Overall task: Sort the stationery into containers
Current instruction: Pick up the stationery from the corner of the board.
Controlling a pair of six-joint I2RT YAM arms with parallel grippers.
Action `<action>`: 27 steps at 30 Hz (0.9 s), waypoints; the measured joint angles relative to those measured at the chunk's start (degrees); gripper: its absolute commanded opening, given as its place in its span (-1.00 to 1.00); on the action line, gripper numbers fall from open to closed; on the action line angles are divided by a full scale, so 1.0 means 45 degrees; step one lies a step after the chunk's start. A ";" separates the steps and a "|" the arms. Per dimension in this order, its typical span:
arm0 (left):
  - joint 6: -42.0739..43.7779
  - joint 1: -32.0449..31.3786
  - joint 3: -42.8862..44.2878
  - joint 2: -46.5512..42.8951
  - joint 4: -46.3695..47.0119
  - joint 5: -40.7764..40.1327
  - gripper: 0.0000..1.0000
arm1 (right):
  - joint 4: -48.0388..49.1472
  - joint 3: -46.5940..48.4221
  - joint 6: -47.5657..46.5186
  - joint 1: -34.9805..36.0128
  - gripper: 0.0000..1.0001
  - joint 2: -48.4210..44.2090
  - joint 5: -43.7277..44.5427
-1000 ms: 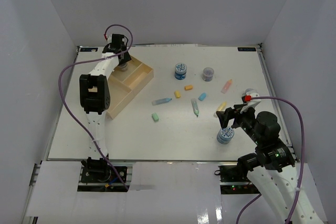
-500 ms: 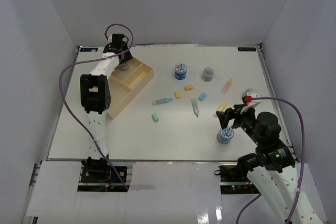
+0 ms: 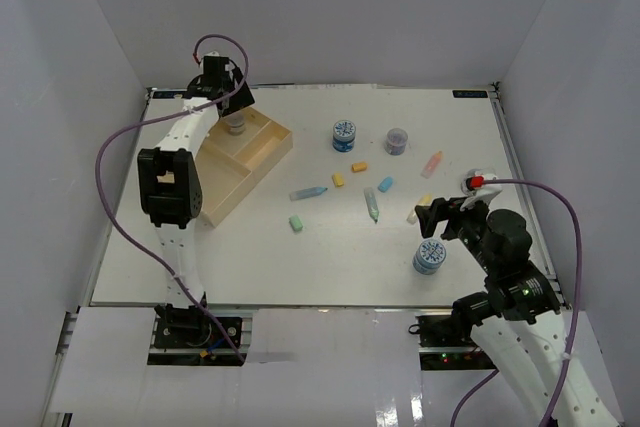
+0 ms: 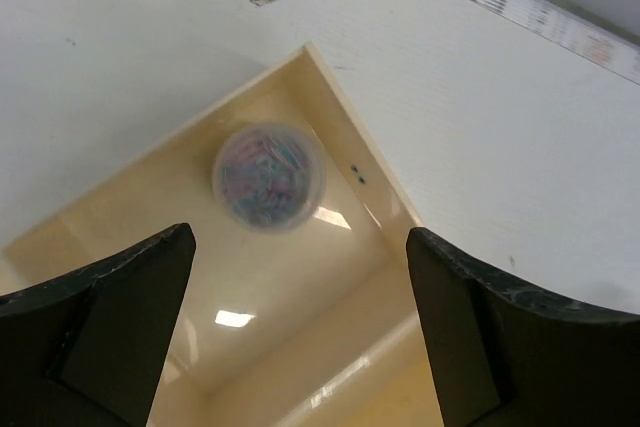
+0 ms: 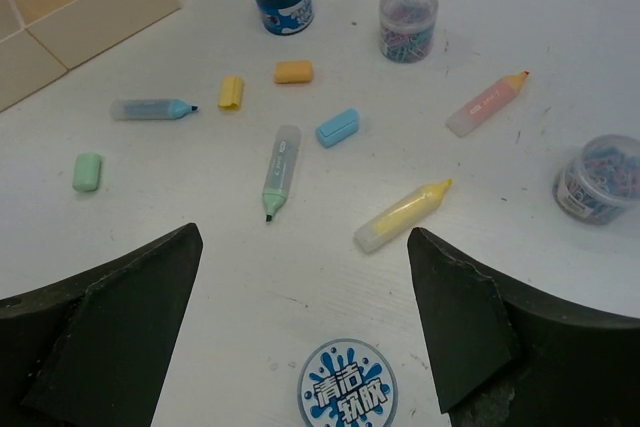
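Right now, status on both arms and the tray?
Left pincer open over tray, clear jar of coloured bits standing in its corner. Right pincer open by blue jar. Nothing blocking either.

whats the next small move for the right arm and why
Probably lower the right gripper onto the blue-and-white jar and close. Its jaws stand open and empty, and that jar stands upright on the table right by them, outside the tray. The left gripper is open above the tray's corner compartment, where a clear jar of coloured bits already sits, so that arm's job looks done.
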 measured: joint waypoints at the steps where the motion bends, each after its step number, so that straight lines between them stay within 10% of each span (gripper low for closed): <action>1: 0.0000 0.0000 -0.0355 -0.0549 -0.0029 0.0238 0.96 | 0.0005 0.0010 0.0238 0.0000 0.80 0.0223 0.0321; 17: 0.0831 -0.0015 -1.1438 -1.3027 0.1525 0.4838 0.96 | -0.1423 0.2419 0.3235 -0.0831 0.80 0.7470 0.4333; 27: 0.1632 -0.1098 -1.4678 -1.4086 0.2278 0.5056 0.96 | -0.1399 0.4721 0.5110 -0.4362 0.80 1.2352 0.5275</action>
